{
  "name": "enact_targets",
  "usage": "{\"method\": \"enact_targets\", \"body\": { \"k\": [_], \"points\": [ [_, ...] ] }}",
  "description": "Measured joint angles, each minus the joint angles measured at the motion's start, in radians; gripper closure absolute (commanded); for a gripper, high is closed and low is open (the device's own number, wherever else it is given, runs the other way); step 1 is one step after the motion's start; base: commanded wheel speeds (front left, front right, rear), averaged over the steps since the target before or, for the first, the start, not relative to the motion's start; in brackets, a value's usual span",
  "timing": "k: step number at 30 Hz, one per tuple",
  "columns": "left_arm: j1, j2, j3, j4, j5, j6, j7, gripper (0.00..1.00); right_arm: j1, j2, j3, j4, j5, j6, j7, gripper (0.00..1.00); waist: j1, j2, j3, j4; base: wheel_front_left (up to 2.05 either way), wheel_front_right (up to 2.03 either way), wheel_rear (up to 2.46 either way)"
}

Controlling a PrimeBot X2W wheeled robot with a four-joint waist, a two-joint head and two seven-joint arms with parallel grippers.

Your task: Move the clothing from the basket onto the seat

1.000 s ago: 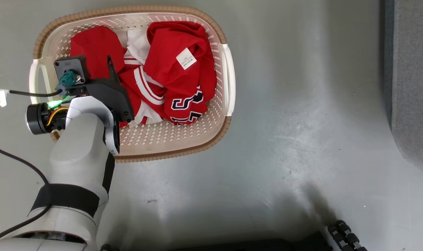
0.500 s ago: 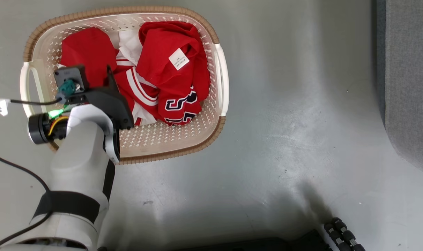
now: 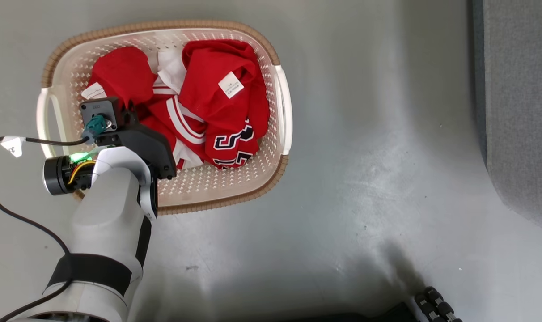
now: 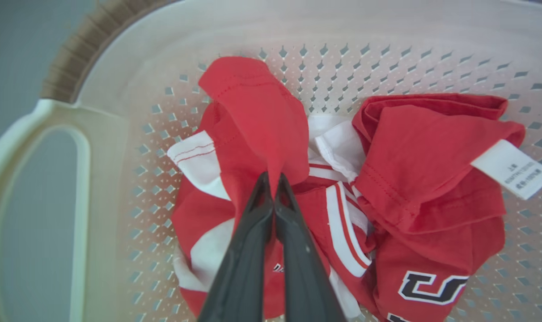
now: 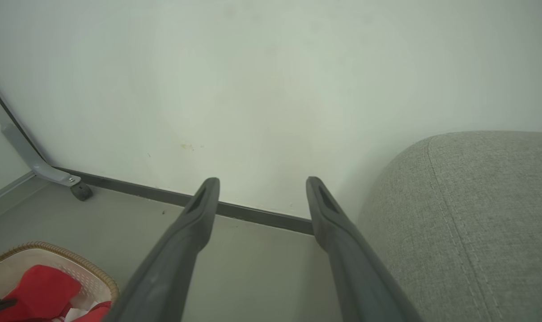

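Note:
The red clothing (image 3: 208,103) with white stripes and black-and-white numbers lies crumpled in the cream perforated basket (image 3: 282,103) on the floor. In the left wrist view my left gripper (image 4: 271,179) is shut on a red fold of the clothing (image 4: 257,112), which rises up from the pile. The arm's dark wrist body covers the fingers in the head view, over the basket's left half. My right gripper (image 5: 260,188) stands open and holds nothing, beside the grey seat (image 5: 476,214). The seat (image 3: 521,112) also runs along the head view's right edge.
A grey floor (image 3: 365,179) lies between basket and seat. A pale wall with a dark baseboard (image 5: 262,212) stands beyond the right gripper. A grey frame leg with a caster wheel (image 5: 81,190) stands at the wall's left. A black cable (image 3: 11,214) trails from my left arm.
The head view has shifted a little. A red fold at the pile's left now stands raised in my left gripper, and a white hem has come into sight beside it.

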Motion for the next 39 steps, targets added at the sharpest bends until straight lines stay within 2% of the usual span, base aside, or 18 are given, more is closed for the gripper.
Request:
{"method": "enact_targets", "body": {
  "k": [15,28,39],
  "points": [
    [0.072,0.000,-0.080,-0.053,-0.086,0.000,-0.008,1.00,0.002,0.037,0.045,0.100,0.000,0.000,0.000,0.00,0.0000,-0.0001,-0.147,0.031,0.00,0.00,0.00],
    [0.239,0.001,-0.246,-0.287,-0.210,0.000,-0.008,1.00,0.078,0.093,0.087,0.210,0.000,0.000,0.000,0.00,-0.0001,-0.0001,-0.342,0.076,0.00,0.00,0.00],
    [0.318,0.004,-0.268,-0.411,-0.227,0.000,-0.008,1.00,0.149,0.171,0.109,0.296,-0.001,0.000,0.000,0.00,-0.0001,-0.0001,-0.506,0.101,0.00,0.00,0.00]
  ]
}}
